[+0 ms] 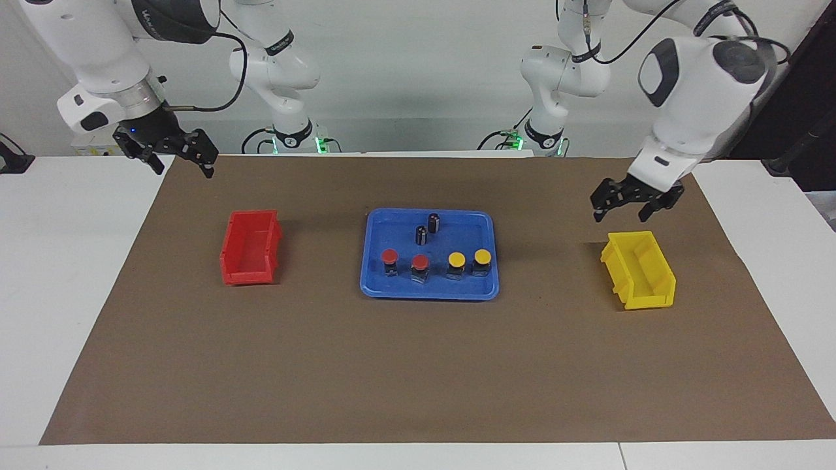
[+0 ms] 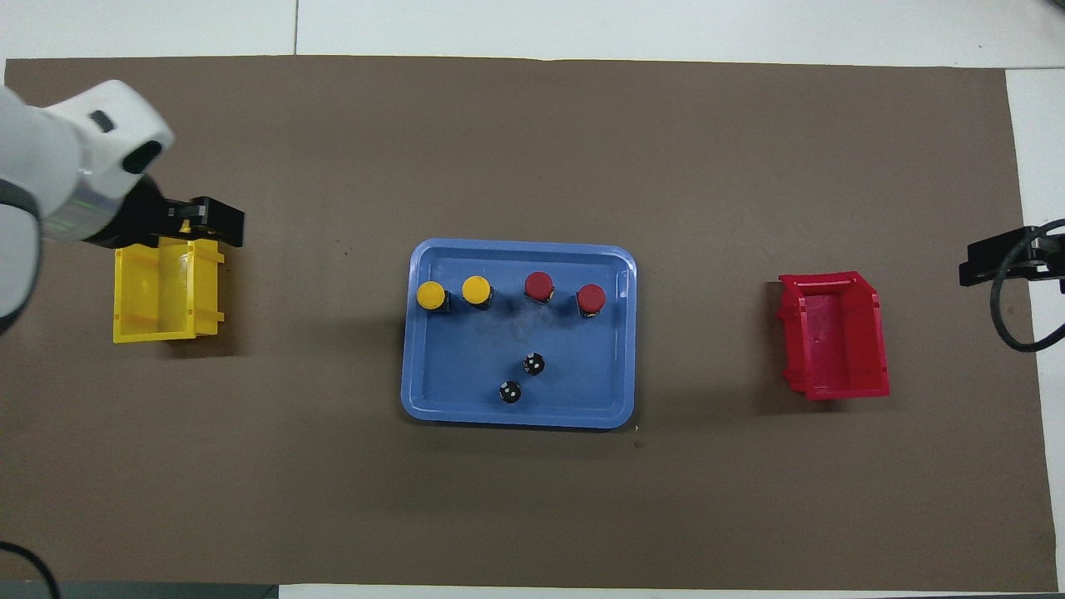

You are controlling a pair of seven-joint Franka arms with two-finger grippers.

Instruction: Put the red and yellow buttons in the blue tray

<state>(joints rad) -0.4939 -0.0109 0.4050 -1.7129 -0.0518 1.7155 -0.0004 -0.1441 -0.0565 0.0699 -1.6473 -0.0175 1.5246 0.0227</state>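
Note:
The blue tray (image 1: 398,228) sits mid-table and also shows in the overhead view (image 2: 466,366). Two red buttons (image 1: 389,261) (image 1: 420,267) and two yellow buttons (image 1: 456,264) (image 1: 482,260) stand upright in a row in it, along the edge farther from the robots. In the overhead view the yellow ones (image 2: 431,296) (image 2: 477,290) and red ones (image 2: 539,286) (image 2: 591,298) stand free. My left gripper (image 1: 620,214) is open and empty, raised over the yellow bin's edge (image 2: 212,223). My right gripper (image 1: 183,170) is open and empty and waits raised at its end of the table (image 2: 994,262).
Two dark capless cylinders (image 1: 421,235) (image 1: 434,222) stand in the tray nearer the robots. A yellow bin (image 1: 637,271) sits toward the left arm's end, a red bin (image 1: 250,248) toward the right arm's end. A brown mat (image 1: 418,372) covers the table.

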